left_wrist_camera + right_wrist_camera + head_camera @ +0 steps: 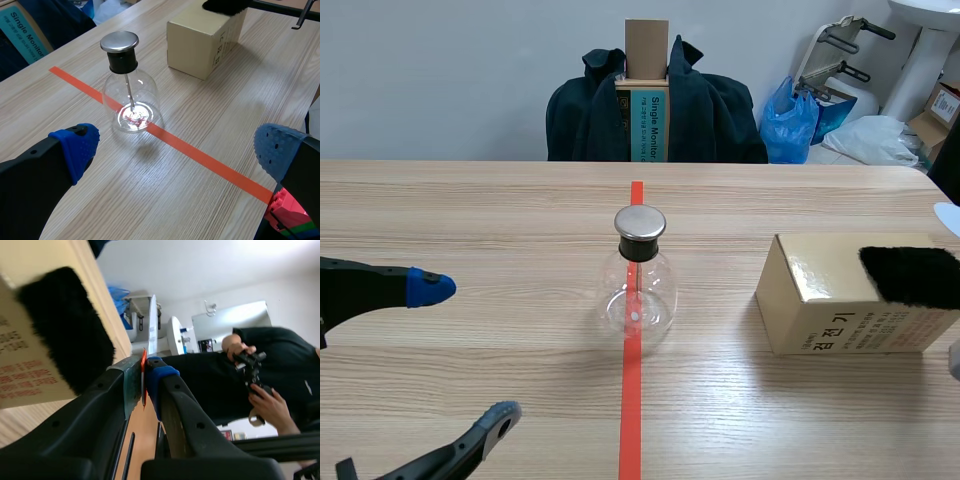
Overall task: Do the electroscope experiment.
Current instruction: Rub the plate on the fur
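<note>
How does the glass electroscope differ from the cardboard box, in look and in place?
The electroscope is clear, round glass with a metal cap; the cardboard box is opaque, tan and angular. The electroscope stands on the tape line; the box sits off it, bearing black fur. Both rest on the table.

Glass electroscope flask on the tape line, between left end effector and cardboard box

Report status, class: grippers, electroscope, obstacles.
Left gripper open, empty. Right gripper shut on thin white disc. Electroscope upright on tape, untouched. Box, black fur on top, stands apart.
</note>
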Available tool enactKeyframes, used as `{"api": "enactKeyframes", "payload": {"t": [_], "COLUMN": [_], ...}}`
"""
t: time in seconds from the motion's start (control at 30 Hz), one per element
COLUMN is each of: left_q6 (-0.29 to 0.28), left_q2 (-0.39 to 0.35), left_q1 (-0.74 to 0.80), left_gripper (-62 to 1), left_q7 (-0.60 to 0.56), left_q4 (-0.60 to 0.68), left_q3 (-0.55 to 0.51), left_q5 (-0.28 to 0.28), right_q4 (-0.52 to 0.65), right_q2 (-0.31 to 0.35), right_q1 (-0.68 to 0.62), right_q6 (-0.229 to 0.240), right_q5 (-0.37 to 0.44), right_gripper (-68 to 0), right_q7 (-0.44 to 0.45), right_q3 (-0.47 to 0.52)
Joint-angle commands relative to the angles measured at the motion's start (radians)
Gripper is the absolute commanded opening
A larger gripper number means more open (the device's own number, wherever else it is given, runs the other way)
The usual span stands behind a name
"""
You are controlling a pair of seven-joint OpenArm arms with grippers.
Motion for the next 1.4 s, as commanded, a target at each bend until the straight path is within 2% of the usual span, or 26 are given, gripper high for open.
{"api": "enactKeyframes", "payload": {"t": [0.0, 0.17, 0.4, 0.6, 0.87, 1.2, 1.27, 1.37], "left_q6": [-0.002, -0.002, -0.002, -0.002, -0.002, -0.002, -0.002, -0.002], "left_q2": [0.005, 0.005, 0.005, 0.005, 0.005, 0.005, 0.005, 0.005], "left_q1": [-0.003, -0.003, -0.003, -0.003, -0.003, -0.003, -0.003, -0.003], "left_gripper": [1.4, 1.4, 1.4, 1.4, 1.4, 1.4, 1.4, 1.4], "left_q7": [-0.017, -0.017, -0.017, -0.017, -0.017, -0.018, -0.018, -0.017], "left_q4": [0.004, 0.004, 0.004, 0.004, 0.004, 0.004, 0.004, 0.004], "left_q3": [0.004, 0.004, 0.004, 0.004, 0.004, 0.004, 0.004, 0.004], "left_q5": [0.000, 0.000, 0.000, 0.000, 0.000, 0.000, 0.000, -0.001], "right_q4": [0.004, -0.042, -0.143, -0.190, -0.206, -0.210, -0.210, -0.210], "right_q2": [0.016, 0.016, 0.016, 0.016, 0.047, 0.047, 0.046, 0.042], "right_q1": [0.014, 0.017, 0.017, 0.017, 0.031, 0.055, 0.054, 0.049], "right_q6": [-0.002, -0.008, -0.099, -0.154, -0.151, -0.134, -0.132, -0.125], "right_q5": [-0.018, -0.088, -0.187, -0.218, -0.232, -0.241, -0.261, -0.298], "right_gripper": [-66.5, -66.5, -66.5, -66.5, -66.5, -66.5, -66.5, -66.5], "right_q7": [0.005, 0.037, 0.078, 0.082, 0.013, -0.026, 0.018, 0.140], "right_q3": [0.006, 0.006, 0.006, 0.016, 0.028, 0.028, 0.025, 0.023]}}
